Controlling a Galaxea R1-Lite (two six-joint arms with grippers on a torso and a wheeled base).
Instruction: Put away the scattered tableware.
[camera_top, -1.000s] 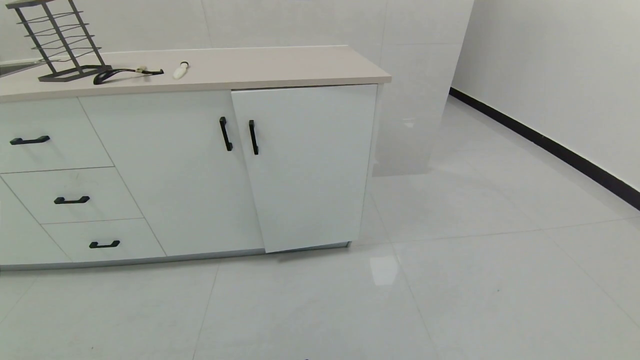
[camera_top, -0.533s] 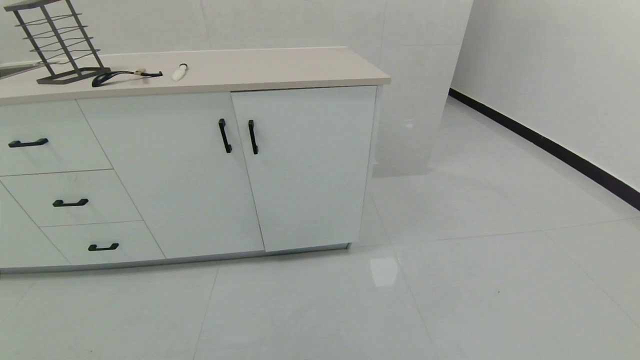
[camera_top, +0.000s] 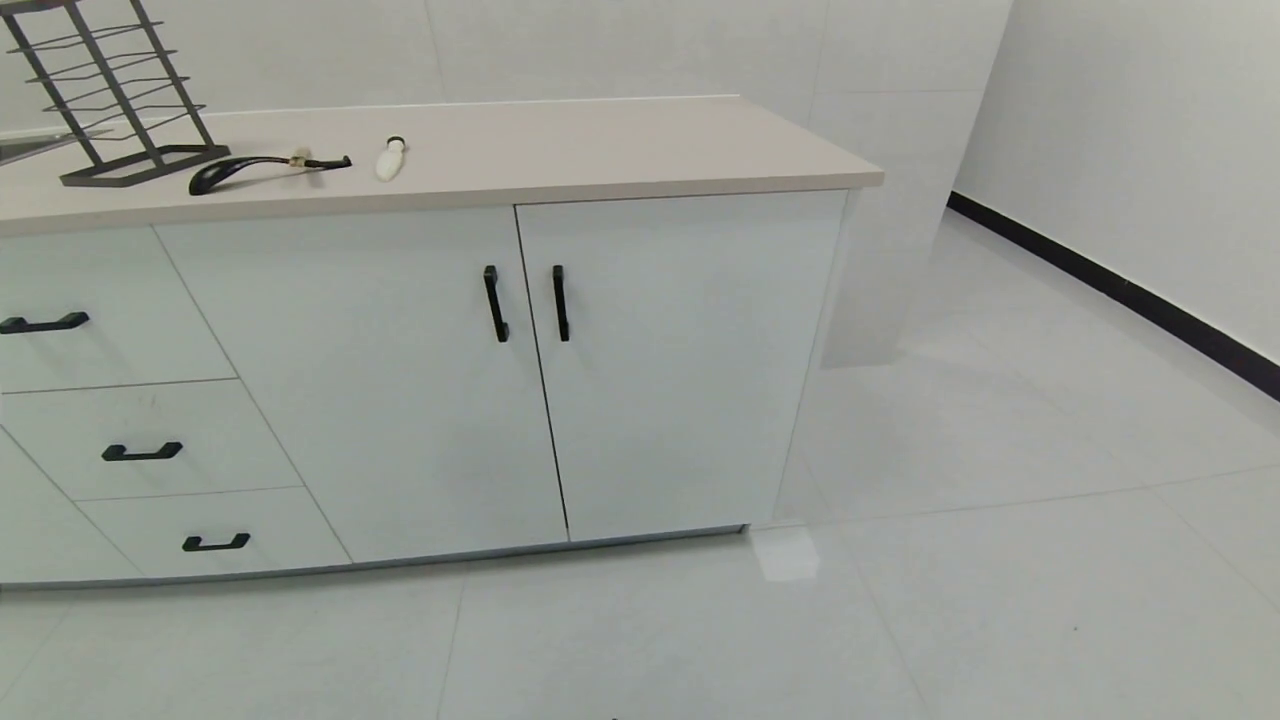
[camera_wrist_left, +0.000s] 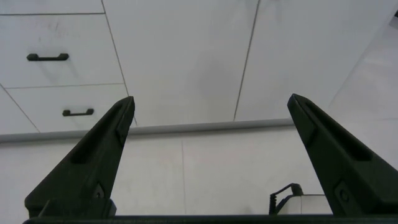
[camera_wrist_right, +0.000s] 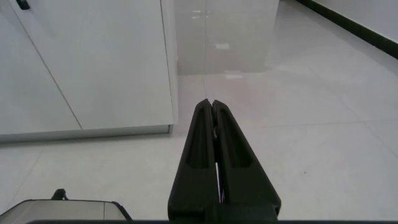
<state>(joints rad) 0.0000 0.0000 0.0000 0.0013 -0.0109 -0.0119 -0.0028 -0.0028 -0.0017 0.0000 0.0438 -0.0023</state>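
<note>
On the beige counter (camera_top: 600, 140) lie a black ladle-like utensil (camera_top: 250, 168) and a small white utensil (camera_top: 389, 160), side by side near the front left. A dark wire rack (camera_top: 110, 100) stands just left of them. My left gripper (camera_wrist_left: 211, 99) is open and holds nothing; it hangs low, facing the white cabinet front and the floor. My right gripper (camera_wrist_right: 212, 104) is shut with nothing in it, low over the floor near the cabinet's right corner.
Below the counter are two white doors with black handles (camera_top: 495, 303), both shut, and a stack of drawers (camera_top: 140, 452) to the left. A sink edge (camera_top: 25, 148) shows at the far left. Open tiled floor (camera_top: 1000, 560) spreads to the right, up to a wall.
The right cabinet door stood ajar a second ago and is now shut. The head camera has moved nearer to the counter, so the whole picture has shifted.
</note>
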